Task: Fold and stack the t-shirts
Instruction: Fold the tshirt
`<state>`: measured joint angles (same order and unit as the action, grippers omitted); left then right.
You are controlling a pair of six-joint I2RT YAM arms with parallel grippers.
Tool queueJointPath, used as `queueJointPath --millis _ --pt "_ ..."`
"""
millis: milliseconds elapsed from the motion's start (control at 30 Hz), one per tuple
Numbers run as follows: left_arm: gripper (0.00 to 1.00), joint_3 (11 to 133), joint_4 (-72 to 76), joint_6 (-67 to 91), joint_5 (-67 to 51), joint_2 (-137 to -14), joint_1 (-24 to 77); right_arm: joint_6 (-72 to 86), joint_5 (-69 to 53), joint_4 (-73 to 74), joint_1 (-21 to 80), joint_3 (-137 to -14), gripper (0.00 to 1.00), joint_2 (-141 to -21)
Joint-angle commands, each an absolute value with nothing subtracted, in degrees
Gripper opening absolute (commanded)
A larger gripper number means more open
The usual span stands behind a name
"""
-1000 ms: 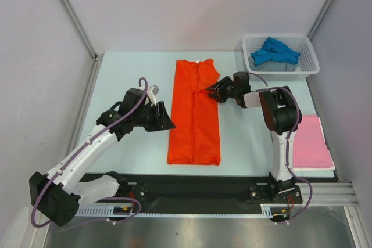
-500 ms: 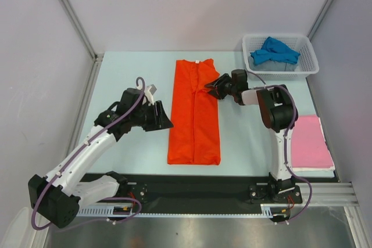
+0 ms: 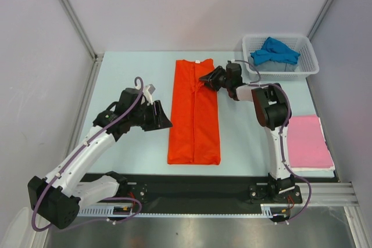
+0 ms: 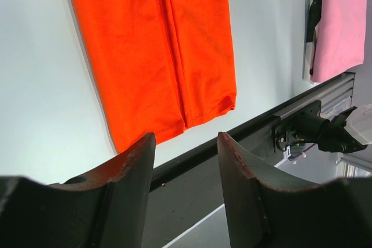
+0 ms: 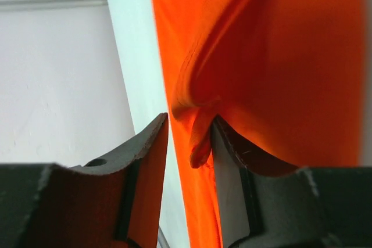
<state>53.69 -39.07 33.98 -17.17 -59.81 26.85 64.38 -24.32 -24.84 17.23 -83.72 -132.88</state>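
The orange-red t-shirt (image 3: 195, 114) lies folded into a long strip mid-table, collar at the far end. My right gripper (image 3: 203, 78) is at its upper right edge. In the right wrist view a raised fold of the orange cloth (image 5: 197, 126) sits between the jaws (image 5: 190, 117), against the right finger, with a gap left on the other side. My left gripper (image 3: 165, 121) hovers open just left of the shirt, and nothing is between its fingers (image 4: 186, 137). The pink t-shirt (image 3: 310, 142) lies folded at the right edge. The blue t-shirt (image 3: 274, 50) is bunched in the basket.
The white mesh basket (image 3: 281, 72) stands at the far right corner. A black rail (image 3: 203, 185) runs along the table's near edge, also visible as a black rail (image 4: 232, 143) in the left wrist view. Grey walls close in the left, back and right.
My right gripper has moved up and left along the shirt's right edge toward the collar, and its jaws have narrowed around the cloth. The left gripper drifted slightly left.
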Motion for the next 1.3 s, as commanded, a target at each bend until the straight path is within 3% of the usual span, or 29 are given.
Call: queueJointPath --millis 0,200,433,600,867,1000,1267 --pt "0.53 54.4 -37.7 33.2 -18.5 -58.7 26.4 59.1 -25.3 -26.9 19.0 -87.7 0.41 -133.2" --pt "0.53 53.9 -37.8 33.3 -18.7 -58.6 26.2 55.2 -28.7 -23.1 21.1 -95.6 0.42 -137.3" --pt "0.53 52.9 -37.4 33.7 -19.0 -58.2 26.2 44.0 -32.7 -6.2 24.7 -111.8 0.44 -144.1" --pt "0.53 53.0 -37.7 33.8 -17.7 -57.5 26.1 43.2 -38.5 -8.4 24.3 -112.5 0.49 -142.7" --pt "0.53 55.3 -38.9 34.3 -13.2 -56.4 24.5 43.1 -37.4 -6.4 21.8 -108.4 0.55 -135.7" --pt "0.53 54.7 -38.0 35.5 -14.6 -57.0 24.5 45.1 -39.2 -7.6 20.2 -108.5 0.50 -136.7" --pt "0.53 53.3 -36.4 37.8 -14.9 -56.8 24.3 48.8 -44.2 -7.2 21.0 -111.0 0.19 -142.5"
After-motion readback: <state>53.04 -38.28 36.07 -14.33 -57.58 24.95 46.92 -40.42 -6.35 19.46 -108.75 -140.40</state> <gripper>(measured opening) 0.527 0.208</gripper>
